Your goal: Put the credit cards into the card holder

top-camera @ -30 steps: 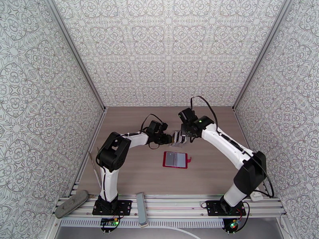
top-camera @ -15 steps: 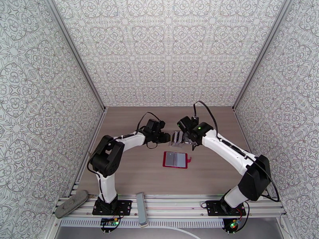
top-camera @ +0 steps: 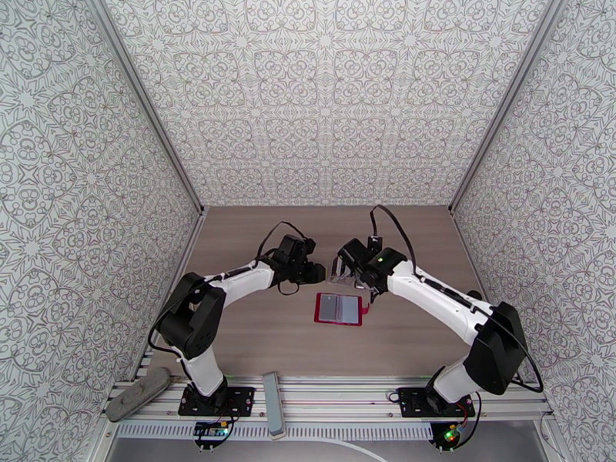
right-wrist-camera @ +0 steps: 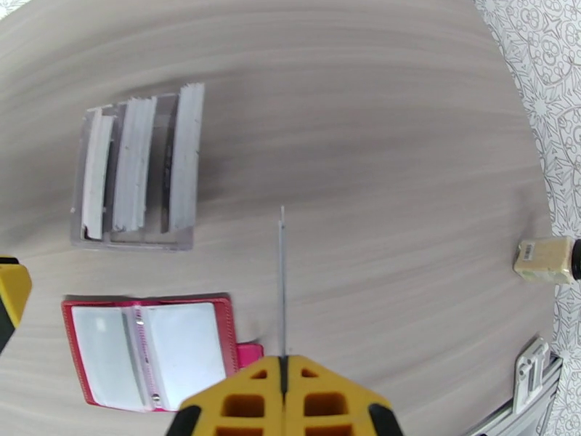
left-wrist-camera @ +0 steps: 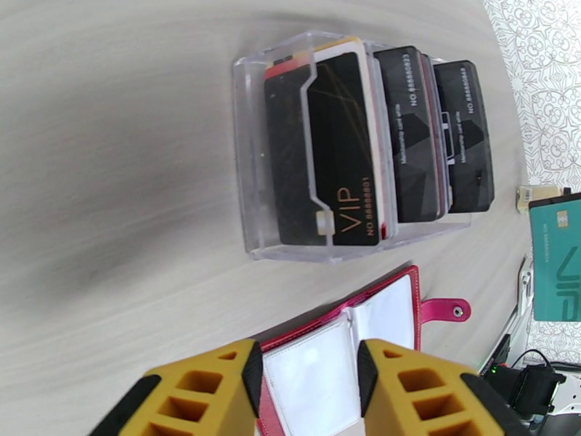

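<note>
Lying open and flat on the table (top-camera: 254,333), the red wallet (top-camera: 339,309) shows its pale clear pockets face up, with the snap tab sticking out toward the right arm's side. It sits mid-table between the two arms, untouched.

Just beyond it, with a strip of bare table between, is a clear plastic stand (left-wrist-camera: 247,161) with three slots. Black cards (left-wrist-camera: 341,147) stand upright in the slots; the right wrist view shows them as pale edges (right-wrist-camera: 134,165).

Right gripper (right-wrist-camera: 283,361): fingers pressed together on one teal card (left-wrist-camera: 558,259), pinched at its short end. The card shows edge-on as a thin line (right-wrist-camera: 282,285) and is held in the air beside the stand and above the wallet's tab side.

Left gripper (left-wrist-camera: 306,365): fingers part-way apart with nothing between them, hanging to the left of the wallet (left-wrist-camera: 378,314) and facing the stand.

From the top view, both grippers (top-camera: 314,272) (top-camera: 348,269) are close together at the stand.

A small beige block (right-wrist-camera: 545,259) lies near the table's far right edge
</note>
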Robot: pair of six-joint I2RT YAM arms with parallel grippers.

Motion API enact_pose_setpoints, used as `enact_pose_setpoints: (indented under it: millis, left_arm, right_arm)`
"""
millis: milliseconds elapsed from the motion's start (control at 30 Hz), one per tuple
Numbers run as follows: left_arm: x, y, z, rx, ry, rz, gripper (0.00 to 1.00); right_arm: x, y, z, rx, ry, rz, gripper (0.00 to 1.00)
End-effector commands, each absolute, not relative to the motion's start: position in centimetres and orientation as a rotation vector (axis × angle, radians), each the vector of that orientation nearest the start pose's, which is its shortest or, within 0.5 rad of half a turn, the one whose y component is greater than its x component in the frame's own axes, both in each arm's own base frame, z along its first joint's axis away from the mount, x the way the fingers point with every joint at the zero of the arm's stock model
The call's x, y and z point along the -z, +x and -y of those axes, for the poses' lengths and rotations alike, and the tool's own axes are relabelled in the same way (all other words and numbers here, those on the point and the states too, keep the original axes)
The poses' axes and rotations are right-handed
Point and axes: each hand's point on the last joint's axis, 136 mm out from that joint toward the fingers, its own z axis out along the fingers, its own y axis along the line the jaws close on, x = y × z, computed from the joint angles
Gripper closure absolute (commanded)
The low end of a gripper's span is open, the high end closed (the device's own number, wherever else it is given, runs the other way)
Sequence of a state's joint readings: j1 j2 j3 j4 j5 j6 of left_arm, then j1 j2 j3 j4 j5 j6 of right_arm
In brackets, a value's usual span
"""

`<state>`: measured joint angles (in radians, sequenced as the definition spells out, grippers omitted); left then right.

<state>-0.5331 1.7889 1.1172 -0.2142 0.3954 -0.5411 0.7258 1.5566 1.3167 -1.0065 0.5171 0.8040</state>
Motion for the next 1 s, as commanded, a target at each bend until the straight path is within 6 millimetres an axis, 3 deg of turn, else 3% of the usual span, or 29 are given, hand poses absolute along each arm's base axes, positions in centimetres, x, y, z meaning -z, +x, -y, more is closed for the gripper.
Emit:
enact_pose_setpoints:
  millis: [0,600,967]
  left_arm:
    - [-7.6,36.2,29.1,0.896,0.212,-2.614,0.59]
    - [-7.0,40.3,30.3,0.98,0.188,-2.559,0.58]
    - [-7.1,41.2,31.7,1.032,0.203,-2.537,0.58]
  right_arm:
    - [-17.6,32.3,-17.5,0.133,0.171,-2.502,1.0]
    - [-17.1,38.3,-21.5,-0.009,0.17,-2.502,1.0]
    - [-13.4,40.6,-20.3,0.027,0.232,-2.548,1.0]
